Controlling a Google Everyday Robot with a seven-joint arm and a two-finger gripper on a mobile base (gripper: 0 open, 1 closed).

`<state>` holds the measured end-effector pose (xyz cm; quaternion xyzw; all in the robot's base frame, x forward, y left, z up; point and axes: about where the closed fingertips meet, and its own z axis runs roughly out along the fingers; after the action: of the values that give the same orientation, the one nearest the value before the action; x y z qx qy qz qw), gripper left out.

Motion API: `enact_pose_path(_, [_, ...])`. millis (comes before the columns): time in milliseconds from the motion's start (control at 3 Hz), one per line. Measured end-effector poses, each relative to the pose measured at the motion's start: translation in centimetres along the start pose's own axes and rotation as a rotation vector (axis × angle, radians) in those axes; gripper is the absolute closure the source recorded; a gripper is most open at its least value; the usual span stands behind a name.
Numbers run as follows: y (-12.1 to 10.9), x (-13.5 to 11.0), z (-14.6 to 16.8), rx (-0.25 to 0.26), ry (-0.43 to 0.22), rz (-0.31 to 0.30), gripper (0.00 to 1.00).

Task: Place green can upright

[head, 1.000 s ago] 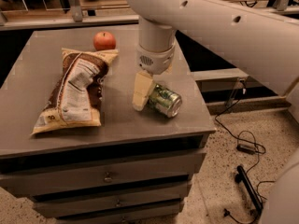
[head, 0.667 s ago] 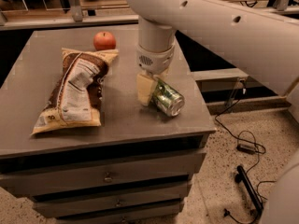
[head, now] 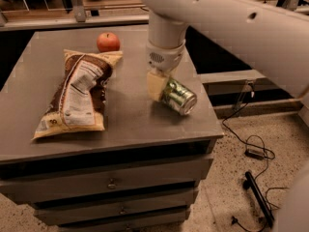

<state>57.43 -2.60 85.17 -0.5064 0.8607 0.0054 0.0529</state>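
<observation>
Green can (head: 179, 96) is held at the right side of the desk (head: 130, 122), tilted well over, with one silver end turned towards the desk's front right corner and the other end tucked under the gripper (head: 166, 92). The jaws are judged to be clamped on the green can: one pale jaw is seen pressed against the can's left flank, while the opposite jaw is hidden behind it. Whether its lower edge touches the desk cannot be told.

The step in hand is judged to be the turning of the can from lying to standing. It would be done well if the wrist (head: 165, 57) were rotated until the can's long axis points straight up, with its base brought level over bare desk before anything is lowered. The can should be set down flat and gently, and the jaws parted only once the base is seated all round, since a can released at a slant would be expected to tip and roll towards the near right edge. The chip bag (head: 77, 93) and the apple (head: 108, 41) lie well apart to the left.

The arm (head: 227, 13) is stretched in from the upper right across the top of the view, and its white wrist is pointed almost straight down, with the gripper just below it, over the can.
</observation>
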Motion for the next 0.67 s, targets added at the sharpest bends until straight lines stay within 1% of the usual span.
enact_pose_path(333, [-1.2, 0.7, -3.4, 0.037, -0.085, -0.102, 1.0])
enact_pose_path(667, [-1.2, 1.6, -6.8, 0.082, -0.215, -0.232, 1.0])
